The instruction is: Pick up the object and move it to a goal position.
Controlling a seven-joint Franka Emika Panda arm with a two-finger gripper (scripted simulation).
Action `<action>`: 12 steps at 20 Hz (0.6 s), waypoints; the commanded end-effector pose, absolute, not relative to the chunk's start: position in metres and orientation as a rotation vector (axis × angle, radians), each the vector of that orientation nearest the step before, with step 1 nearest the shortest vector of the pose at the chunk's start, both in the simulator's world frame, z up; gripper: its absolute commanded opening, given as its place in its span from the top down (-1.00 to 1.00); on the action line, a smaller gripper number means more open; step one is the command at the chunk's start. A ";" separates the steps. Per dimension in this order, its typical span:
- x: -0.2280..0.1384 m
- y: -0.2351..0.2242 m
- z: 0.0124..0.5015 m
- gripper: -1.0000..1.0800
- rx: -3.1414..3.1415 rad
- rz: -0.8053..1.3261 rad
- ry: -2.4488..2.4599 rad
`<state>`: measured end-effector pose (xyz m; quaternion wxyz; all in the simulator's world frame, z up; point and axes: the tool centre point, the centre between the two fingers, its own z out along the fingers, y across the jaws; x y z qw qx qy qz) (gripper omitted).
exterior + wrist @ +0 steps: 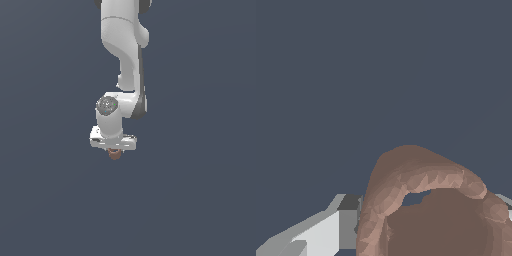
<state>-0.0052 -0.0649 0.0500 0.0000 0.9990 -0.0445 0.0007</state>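
Exterior view: flat slate-blue ground [45, 200] is filling the whole frame, left side showing nothing else; whether this is a desk surface cannot be told. Toward the middle, the white arm [122, 50] is coming down from the top edge, bending at a grey round joint cap [107, 105] and ending in the broad white gripper [114, 149], which is pointing downward. The small terracotta object [115, 154] is peeking out just beneath the gripper body, at its centre, far narrower than the white housing above it; only its lower part is showing. The jaws themselves are mostly hiding behind the housing here. Wrist view: one white and grey finger [331, 230] is sitting right against the object's [421, 185] outer wall; the cup is looming very close to the camera, its rounded brown rim arching over a darker hollow. At the opposite edge a sliver of the other finger [504, 201] is showing beside the rim. The jaws are clenching on the cup, one on each side. Whether the object is touching the ground cannot be told
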 end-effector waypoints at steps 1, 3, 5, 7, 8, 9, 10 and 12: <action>-0.006 -0.065 0.049 1.00 3.138 0.000 -0.140; -0.005 -0.065 0.050 1.00 3.138 0.002 -0.140; -0.005 -0.065 0.051 1.00 3.138 0.002 -0.140; -0.005 -0.066 0.055 1.00 3.138 0.002 -0.140; -0.004 -0.067 0.058 1.00 3.138 0.002 -0.140; -0.004 -0.069 0.062 1.00 3.138 0.002 -0.140; -0.003 -0.070 0.066 1.00 3.138 0.002 -0.140; -0.002 -0.073 0.077 1.00 3.138 0.002 -0.140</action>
